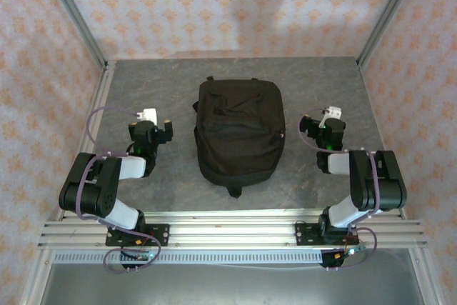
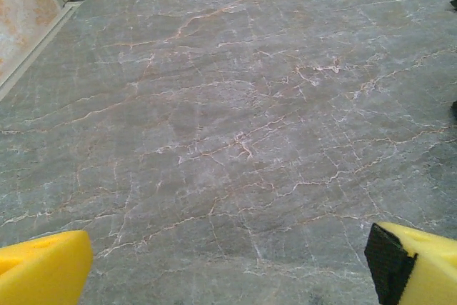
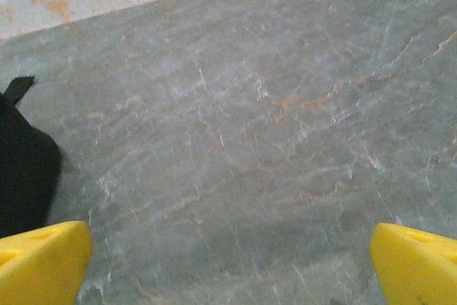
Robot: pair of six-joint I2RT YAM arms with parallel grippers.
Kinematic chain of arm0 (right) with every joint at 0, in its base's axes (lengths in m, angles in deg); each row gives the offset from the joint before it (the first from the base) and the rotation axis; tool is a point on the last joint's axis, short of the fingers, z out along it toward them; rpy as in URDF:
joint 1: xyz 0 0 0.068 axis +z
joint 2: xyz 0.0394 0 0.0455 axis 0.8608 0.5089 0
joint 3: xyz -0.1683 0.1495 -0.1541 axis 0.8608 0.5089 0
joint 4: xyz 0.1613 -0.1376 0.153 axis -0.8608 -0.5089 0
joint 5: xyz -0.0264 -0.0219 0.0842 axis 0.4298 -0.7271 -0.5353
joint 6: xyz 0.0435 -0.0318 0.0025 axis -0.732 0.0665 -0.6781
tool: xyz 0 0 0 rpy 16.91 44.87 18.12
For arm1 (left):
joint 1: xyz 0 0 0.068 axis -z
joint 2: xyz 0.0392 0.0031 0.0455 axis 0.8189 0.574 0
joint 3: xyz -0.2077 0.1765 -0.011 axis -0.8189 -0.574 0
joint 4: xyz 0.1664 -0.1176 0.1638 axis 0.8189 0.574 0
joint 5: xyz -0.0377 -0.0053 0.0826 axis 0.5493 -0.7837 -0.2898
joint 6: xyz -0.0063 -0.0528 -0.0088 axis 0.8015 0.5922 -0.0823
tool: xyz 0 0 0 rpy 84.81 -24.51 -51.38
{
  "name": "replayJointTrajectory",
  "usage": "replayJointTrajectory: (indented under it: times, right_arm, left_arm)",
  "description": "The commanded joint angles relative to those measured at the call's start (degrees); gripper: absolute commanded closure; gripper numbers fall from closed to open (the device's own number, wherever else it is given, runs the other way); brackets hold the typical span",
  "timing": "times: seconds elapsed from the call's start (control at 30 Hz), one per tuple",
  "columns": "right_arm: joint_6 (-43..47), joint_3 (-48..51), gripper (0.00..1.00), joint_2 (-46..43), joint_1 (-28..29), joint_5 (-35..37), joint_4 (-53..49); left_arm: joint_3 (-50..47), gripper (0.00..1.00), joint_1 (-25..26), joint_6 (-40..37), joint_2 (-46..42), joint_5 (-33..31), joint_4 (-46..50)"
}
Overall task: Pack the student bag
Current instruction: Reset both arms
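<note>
I see student bag (image 1: 239,133) lying flat mid-table (image 1: 321,91), between arms. Left gripper (image 2: 228,266) and right gripper (image 3: 228,262) both spread wide, empty. My worry: one-handed zip tug drags soft bag, fabric bunches, fingers slip off.

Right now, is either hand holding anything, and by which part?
Nothing is held. The left hand and right hand are open above the table; the student bag lies between them, untouched.
</note>
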Motion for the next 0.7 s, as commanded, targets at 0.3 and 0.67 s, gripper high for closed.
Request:
replayJointTrajectory:
  times: [0.3,0.67]
  right_arm:
    - [0.05,0.97,0.01,-0.76,0.84,7.68,0.3]
    - [0.08,0.93,0.01,-0.73,0.84,7.68,0.27]
  left_arm:
    - [1.41,0.0,-1.27,0.4,-0.43,1.62,-0.15]
    - [1.41,0.0,-1.24,0.4,-0.43,1.56,-0.17]
